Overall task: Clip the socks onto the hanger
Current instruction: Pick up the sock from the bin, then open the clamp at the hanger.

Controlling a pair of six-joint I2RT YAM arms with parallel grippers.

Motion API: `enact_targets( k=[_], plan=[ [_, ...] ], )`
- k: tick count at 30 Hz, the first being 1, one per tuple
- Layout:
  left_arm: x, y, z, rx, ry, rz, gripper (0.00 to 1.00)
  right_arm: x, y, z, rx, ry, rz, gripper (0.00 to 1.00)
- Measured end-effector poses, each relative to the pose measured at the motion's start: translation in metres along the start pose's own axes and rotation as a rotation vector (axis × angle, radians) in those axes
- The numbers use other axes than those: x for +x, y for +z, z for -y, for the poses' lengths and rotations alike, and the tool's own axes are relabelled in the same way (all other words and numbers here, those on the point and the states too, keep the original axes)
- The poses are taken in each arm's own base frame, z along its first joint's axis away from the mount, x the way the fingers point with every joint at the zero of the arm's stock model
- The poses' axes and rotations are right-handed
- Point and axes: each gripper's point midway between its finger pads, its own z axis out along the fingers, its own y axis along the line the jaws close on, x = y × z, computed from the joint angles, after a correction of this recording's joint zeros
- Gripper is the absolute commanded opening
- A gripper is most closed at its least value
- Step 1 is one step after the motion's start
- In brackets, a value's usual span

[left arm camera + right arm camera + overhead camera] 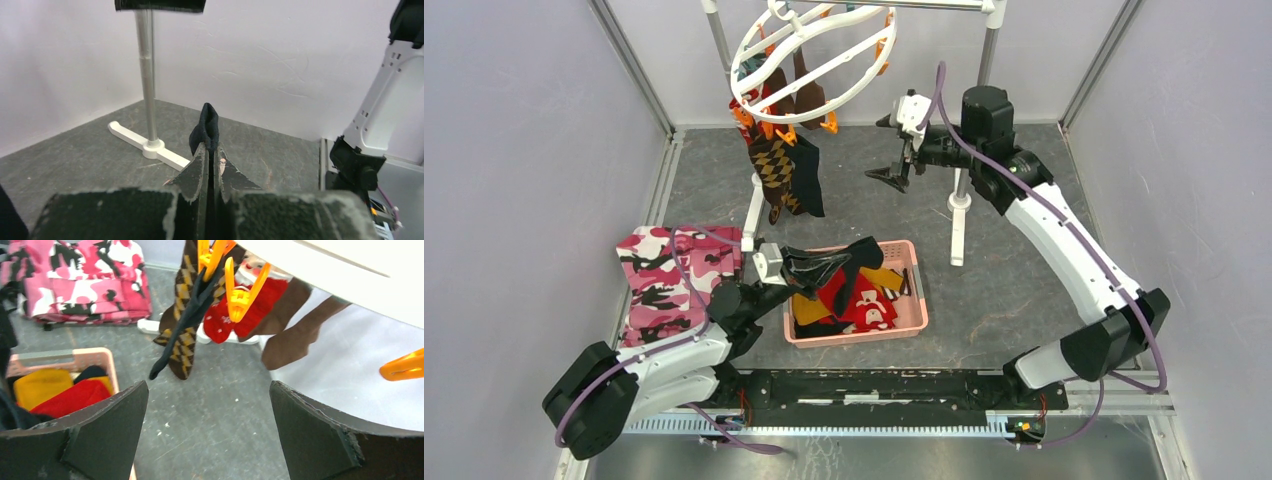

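Left jaws are pinching a black sock [856, 254] above the basket [921, 295]; right jaws are gaping empty, probably waiting to spread a clip [405, 368] on the hanger [849, 92].

We see the white round hanger [809, 55] hooked up high and tilted, its orange clips [829, 124] dangling. Clipped to it hang 1 argyle sock [774, 172], 1 navy sock [810, 178], a hanging red sock [235, 322] and brown socks [292, 335]. Red socks [864, 303] and mustard socks [807, 308] lie heaped in the pink basket [854, 338]. Above them, 1 black sock [205, 127] is pinched in the left gripper [211, 155].
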Motion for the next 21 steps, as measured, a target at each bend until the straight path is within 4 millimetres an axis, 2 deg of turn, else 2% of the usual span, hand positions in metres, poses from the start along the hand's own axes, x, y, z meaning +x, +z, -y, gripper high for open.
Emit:
enact_targets(
  k=[2, 5, 10, 12, 15, 21],
  plan=[
    [-0.006, 0.001, -0.004, -0.018, 0.010, 0.025, 0.02, 0.000, 0.003, 0.003, 0.044, -0.032, 0.016, 0.98],
    [-0.014, 0.001, -0.010, -0.043, 0.023, 0.057, 0.02, 0.001, 0.014, -0.009, 0.064, -0.074, 0.037, 0.96],
    [-0.014, -0.002, -0.017, -0.080, 0.028, 0.060, 0.02, -0.023, 0.036, -0.018, 0.114, -0.127, 0.106, 0.89],
    [-0.014, -0.006, -0.018, -0.093, 0.028, 0.062, 0.02, -0.039, 0.038, -0.012, 0.162, -0.142, 0.149, 0.86],
    [-0.015, -0.009, -0.019, -0.105, 0.039, 0.065, 0.02, -0.050, 0.038, -0.001, 0.233, -0.137, 0.178, 0.84],
    [-0.016, -0.012, -0.022, -0.123, 0.064, 0.067, 0.02, -0.048, 0.045, 0.013, 0.312, -0.070, 0.191, 0.77]
  ],
)
